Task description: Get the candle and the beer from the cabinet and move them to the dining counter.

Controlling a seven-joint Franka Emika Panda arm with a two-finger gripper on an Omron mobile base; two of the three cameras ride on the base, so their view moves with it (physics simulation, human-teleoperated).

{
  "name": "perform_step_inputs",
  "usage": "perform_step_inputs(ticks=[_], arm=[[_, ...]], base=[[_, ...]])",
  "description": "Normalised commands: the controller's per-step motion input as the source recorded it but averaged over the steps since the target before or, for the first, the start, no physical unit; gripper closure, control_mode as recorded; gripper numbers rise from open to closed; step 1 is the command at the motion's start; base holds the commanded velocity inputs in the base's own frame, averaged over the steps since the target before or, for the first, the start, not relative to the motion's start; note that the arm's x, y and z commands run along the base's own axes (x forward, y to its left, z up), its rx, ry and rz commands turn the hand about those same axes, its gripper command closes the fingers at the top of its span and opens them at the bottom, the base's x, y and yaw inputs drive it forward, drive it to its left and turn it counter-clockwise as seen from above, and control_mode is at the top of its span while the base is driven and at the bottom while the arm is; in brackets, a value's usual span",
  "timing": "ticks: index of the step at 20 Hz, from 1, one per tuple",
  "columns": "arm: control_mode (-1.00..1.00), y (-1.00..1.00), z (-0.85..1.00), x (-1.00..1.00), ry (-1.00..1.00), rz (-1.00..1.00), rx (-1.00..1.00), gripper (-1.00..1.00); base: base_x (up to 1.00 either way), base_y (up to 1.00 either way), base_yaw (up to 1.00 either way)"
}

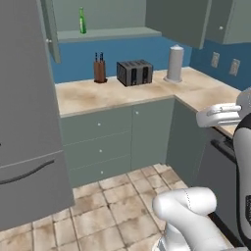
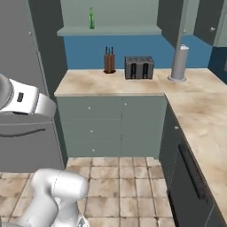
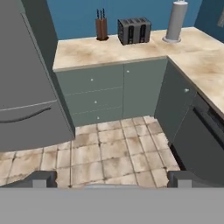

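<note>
Gripper (image 3: pixel 112 179) hangs over the tiled floor, jaws spread wide, nothing between them.
The beer (image 1: pixel 82 21) stands upright on the open cabinet (image 1: pixel 108 33) shelf, above the knife block (image 1: pixel 100 68).

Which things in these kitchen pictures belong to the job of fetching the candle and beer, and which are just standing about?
Part of the job:
- beer, standing on the shelf
- cabinet, door open

Just standing about:
- knife block
- toaster
- paper towel roll
- fridge
- worktop
</note>
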Motion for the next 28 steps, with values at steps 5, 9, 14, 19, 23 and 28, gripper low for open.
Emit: perform_step_inputs(ticks=[5, 9, 14, 19, 23, 28], arm=[[1.00, 0.00, 0.00, 0.00, 0.00, 0.00, 0.00, -1.00], [1.00, 0.00, 0.00, 0.00, 0.00, 0.00, 0.00, -1.00], [1.00, 0.00, 0.00, 0.00, 0.00, 0.00, 0.00, -1.00], [1.00, 0.00, 0.00, 0.00, 0.00, 0.00, 0.00, -1.00], [1.00, 0.00, 0.00, 0.00, 0.00, 0.00, 0.00, -1.00], [1.00, 0.00, 0.00, 0.00, 0.00, 0.00, 0.00, -1.00]], base=[[1.00, 0.00, 0.00], [1.00, -0.10, 0.01], [0.97, -0.09, 0.01], [0.94, -0.26, 0.07], [0.71, -0.37, 0.14], [0.44, -0.20, 0.11]])
